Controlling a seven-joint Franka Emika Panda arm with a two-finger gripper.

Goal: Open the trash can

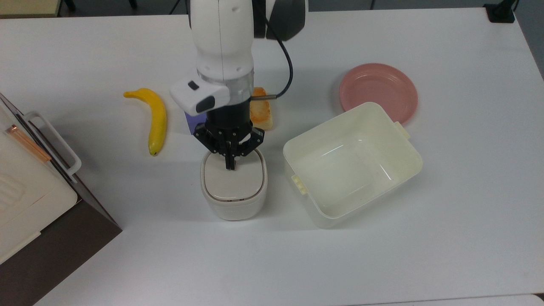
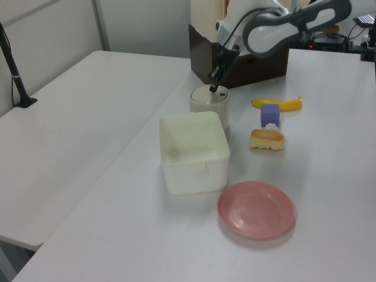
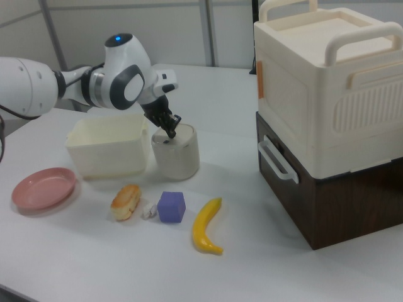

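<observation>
Claw: I had the claw over the back part of the lid, fingers drawn together to a single point with nothing between them. In the right view its tip sat at the lid's surface; I could not tell whether it was already touching.
Trash can: the trash can stood at centre of the top view, lid flat and closed, just to the top view's left of the lidless tub.
Button: in the top view it was hidden under the fingers; in the left view a dark spot showed at the tip.
Step in hand: I judged this as the press on the button, with the opening itself not yet done.
Doing it well: I wanted a straight, short push downward, centred on the button, so the can would not slide on the worktop or tip toward the tub.
After the press: I meant to lift clear straight up, since the lid may spring toward the arm.
Nearby: the banana, purple block and bread lay well behind the can, out of the way.
</observation>
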